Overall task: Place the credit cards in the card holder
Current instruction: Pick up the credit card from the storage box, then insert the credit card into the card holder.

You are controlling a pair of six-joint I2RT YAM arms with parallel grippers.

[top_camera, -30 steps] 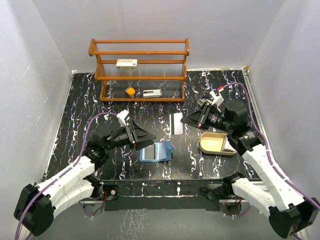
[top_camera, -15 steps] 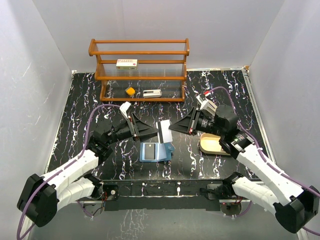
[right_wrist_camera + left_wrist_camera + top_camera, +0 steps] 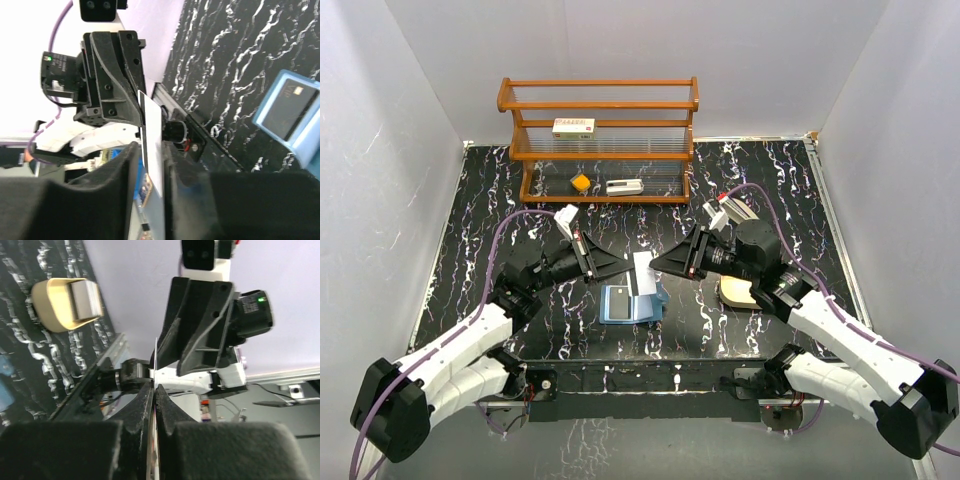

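Black table (image 3: 470, 240) open at left, white card (image 3: 642, 272) pinched by left gripper (image 3: 630, 270), right gripper (image 3: 654, 268) grip unclear, stacked cards (image 3: 82, 295) in tray (image 3: 50, 312) shown left-wrist only.

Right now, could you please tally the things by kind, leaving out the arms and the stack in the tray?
Cards: 2, the pale card and the dark card
Card holder: 1
Tan tray: 1
Wooden rack: 1
Rack items: 3, white box, yellow piece, white piece
Pale slatted thing: 1
Total: 9

Arms reach inward, left end effector (image 3: 628, 268) clamped tight, right end effector (image 3: 655, 268) slightly parted.
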